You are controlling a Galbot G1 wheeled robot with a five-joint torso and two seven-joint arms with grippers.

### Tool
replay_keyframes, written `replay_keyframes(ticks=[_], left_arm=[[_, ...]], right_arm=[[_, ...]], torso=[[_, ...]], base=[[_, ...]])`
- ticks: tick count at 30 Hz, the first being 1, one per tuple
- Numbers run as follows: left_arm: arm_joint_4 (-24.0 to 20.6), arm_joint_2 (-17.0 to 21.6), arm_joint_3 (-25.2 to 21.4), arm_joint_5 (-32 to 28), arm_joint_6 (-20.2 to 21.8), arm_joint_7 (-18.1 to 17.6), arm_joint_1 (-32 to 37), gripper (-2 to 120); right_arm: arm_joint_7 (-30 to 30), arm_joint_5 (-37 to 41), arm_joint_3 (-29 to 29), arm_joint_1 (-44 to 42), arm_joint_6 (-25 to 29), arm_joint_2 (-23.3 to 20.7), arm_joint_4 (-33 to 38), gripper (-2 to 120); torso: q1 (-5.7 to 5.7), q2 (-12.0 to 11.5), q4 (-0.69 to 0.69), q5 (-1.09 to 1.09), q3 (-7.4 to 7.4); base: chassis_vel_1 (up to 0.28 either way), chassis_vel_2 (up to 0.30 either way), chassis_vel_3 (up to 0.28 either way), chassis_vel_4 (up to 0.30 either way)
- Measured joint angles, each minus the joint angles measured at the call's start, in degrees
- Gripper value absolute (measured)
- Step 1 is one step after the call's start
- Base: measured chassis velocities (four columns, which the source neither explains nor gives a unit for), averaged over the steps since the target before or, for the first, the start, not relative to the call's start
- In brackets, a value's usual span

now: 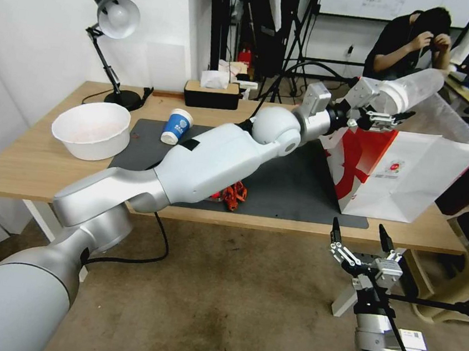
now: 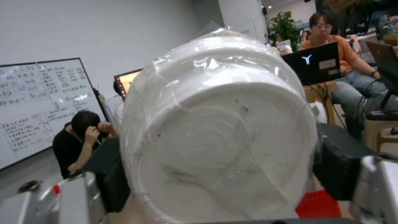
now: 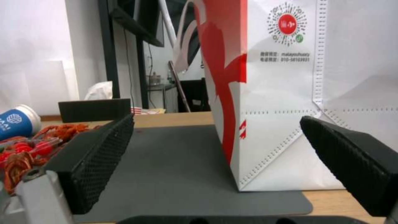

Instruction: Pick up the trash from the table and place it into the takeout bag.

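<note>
One stack of white disposable bowls in a clear plastic sleeve (image 1: 414,89), clamped base-first in my left gripper (image 1: 383,116), long axis tilted up and away, held just above the open mouth of the large white paper takeout bag (image 1: 413,172) on the desk (image 1: 18,164). My right gripper (image 1: 363,239) hangs spread, below the bag.

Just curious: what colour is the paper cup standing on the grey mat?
The paper cup is blue and white, clearest in the head view.

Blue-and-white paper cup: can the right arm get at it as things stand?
Probably not directly: the left arm stretches across the table between the open right pincer and the blue-and-white paper cup.
</note>
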Motion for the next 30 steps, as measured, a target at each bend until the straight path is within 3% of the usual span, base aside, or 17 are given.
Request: replay_keyframes(ticks=[3,17,24,30], left_arm=[[-0.2,0.1,0.1,0.0,0.1,0.0,-0.2,97],[-2.2,1.3,-1.2,-0.2,0.2,-0.9,0.8,100],[-8.9,6.5,-4.7,0.6,0.5,-3.3,6.6,100],[-17.1,13.7,-12.3,5.3,2.2,-6.2,16.9,100]], right_arm=[[0.0,0.1,-0.1,0.2,0.0,-0.1,-0.1,100],[-0.1,0.1,-0.3,0.2,-0.1,-0.2,-0.1,100],[-0.2,0.1,-0.4,0.0,-0.1,-0.1,0.0,100],[-0.2,-0.4,-1.1,0.0,-0.2,0.4,-0.4,100]], torso=[[0.0,0.0,-0.01,0.0,0.0],[0.0,0.0,-0.02,0.0,0.0],[0.0,0.0,-0.01,-0.01,-0.01],[0.0,0.0,-0.02,-0.03,0.0]], base=[[0.0,0.0,0.0,0.0],[0.0,0.0,0.0,0.0],[0.0,0.0,0.0,0.0],[0.0,0.0,0.0,0.0]])
